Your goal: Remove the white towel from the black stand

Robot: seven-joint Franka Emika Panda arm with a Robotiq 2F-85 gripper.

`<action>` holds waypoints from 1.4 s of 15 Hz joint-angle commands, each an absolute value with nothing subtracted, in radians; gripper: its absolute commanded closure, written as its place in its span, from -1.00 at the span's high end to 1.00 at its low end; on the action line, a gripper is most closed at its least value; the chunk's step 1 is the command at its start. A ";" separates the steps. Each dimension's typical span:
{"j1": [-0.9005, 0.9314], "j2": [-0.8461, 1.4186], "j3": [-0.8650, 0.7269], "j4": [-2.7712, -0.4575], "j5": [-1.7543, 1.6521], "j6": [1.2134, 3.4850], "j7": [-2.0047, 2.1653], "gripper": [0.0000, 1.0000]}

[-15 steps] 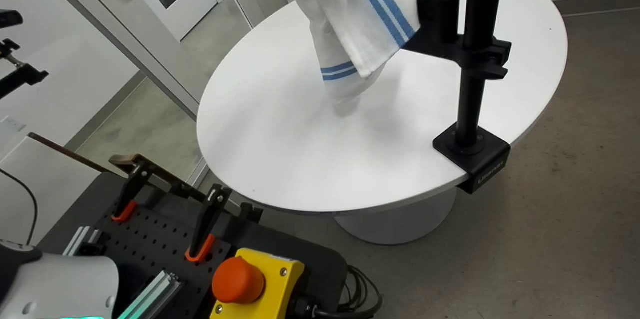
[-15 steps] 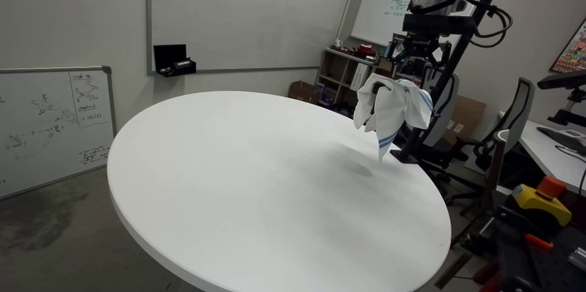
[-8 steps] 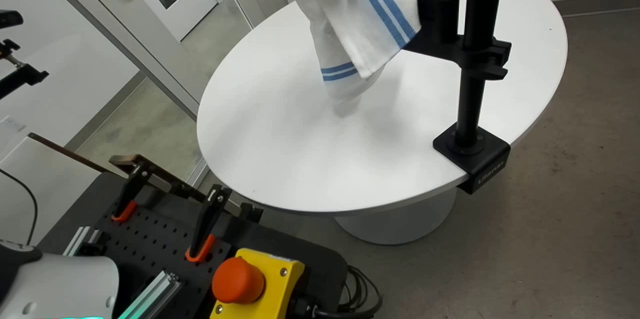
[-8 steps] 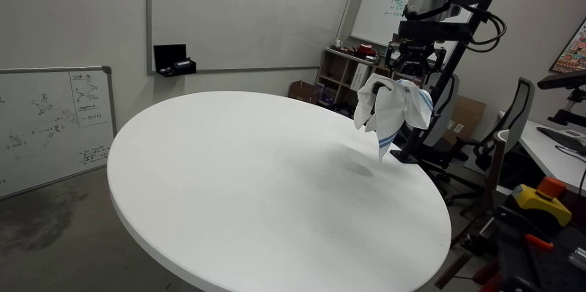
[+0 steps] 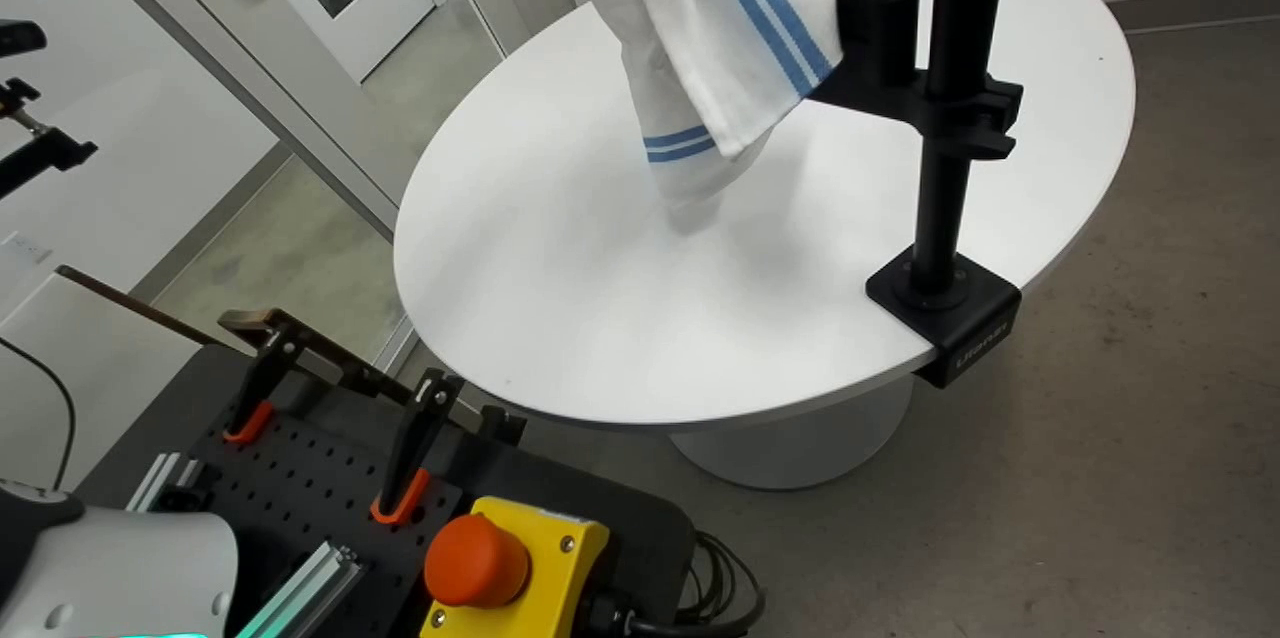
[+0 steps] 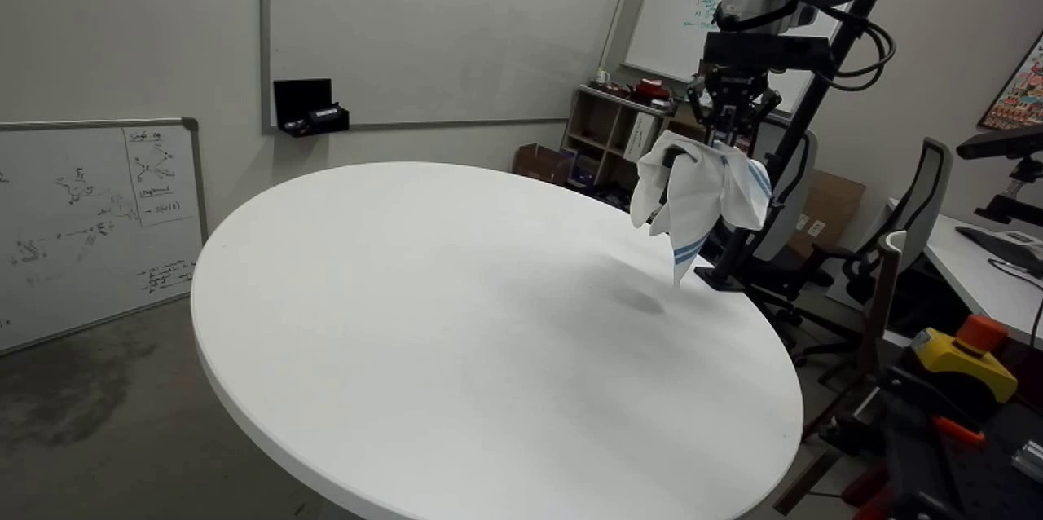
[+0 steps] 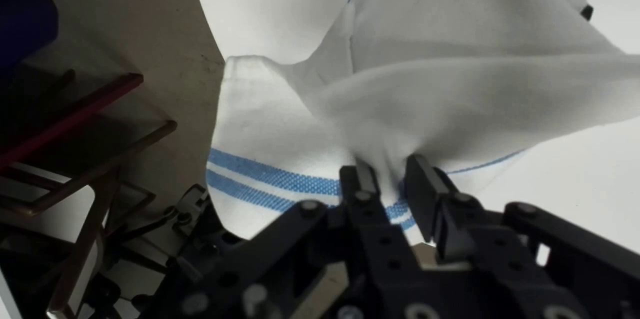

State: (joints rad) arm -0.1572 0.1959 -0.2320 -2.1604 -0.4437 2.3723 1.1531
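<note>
Round table (image 5: 560, 318), white towel (image 5: 700, 48), draped, blue-striped

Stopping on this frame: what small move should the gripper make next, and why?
Probably squeeze the gripper tighter before any lift. In the wrist view, a fold of the white towel bunches between the fingers, but whether it is firmly pinched is unclear, and the towel hangs draped on the black stand.

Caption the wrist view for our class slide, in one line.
Blue-striped white towel bunched between the dark fingers of the gripper.
</note>
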 commanded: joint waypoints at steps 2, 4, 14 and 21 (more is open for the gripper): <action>-0.137 0.214 -0.249 -2.146 -0.458 2.383 1.184 -1.00; -0.140 0.200 -0.242 -2.145 -0.425 2.373 1.169 -1.00; -0.123 -0.102 -0.148 -2.145 -0.109 2.359 0.969 -0.99; -0.064 -0.286 -0.072 -2.193 0.104 2.124 0.693 -0.99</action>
State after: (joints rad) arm -0.0818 -0.2084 -0.0918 -2.1403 0.0304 2.2308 0.7958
